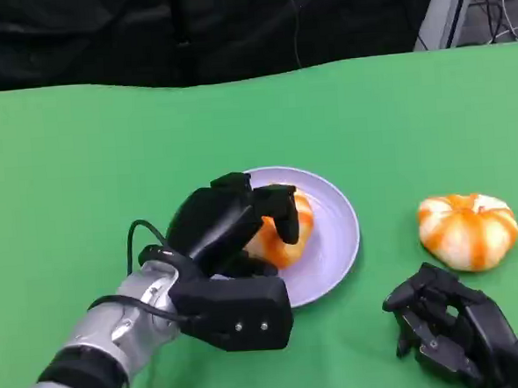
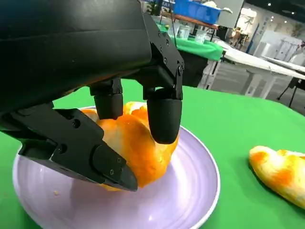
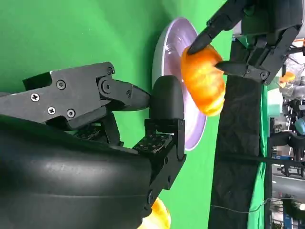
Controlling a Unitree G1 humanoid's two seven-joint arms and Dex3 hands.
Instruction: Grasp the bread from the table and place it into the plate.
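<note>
An orange-and-white bread (image 1: 286, 242) sits low in the lavender plate (image 1: 334, 242), and my left hand (image 1: 230, 224) grips it from above with fingers on both sides. The left wrist view shows the same bread (image 2: 138, 145) against the plate (image 2: 190, 195), with fingers (image 2: 163, 117) wrapped over it. A second bread (image 1: 468, 230) lies on the green table to the right of the plate. My right hand (image 1: 447, 323) hovers near the front edge below that bread, holding nothing, fingers closed. Its wrist view shows the plate (image 3: 171, 47) and the held bread (image 3: 202, 78).
The green table (image 1: 82, 170) stretches wide to the left and behind the plate. A black curtain (image 1: 187, 31) hangs past the far edge. The second bread (image 2: 281, 171) lies a short way off the plate's rim.
</note>
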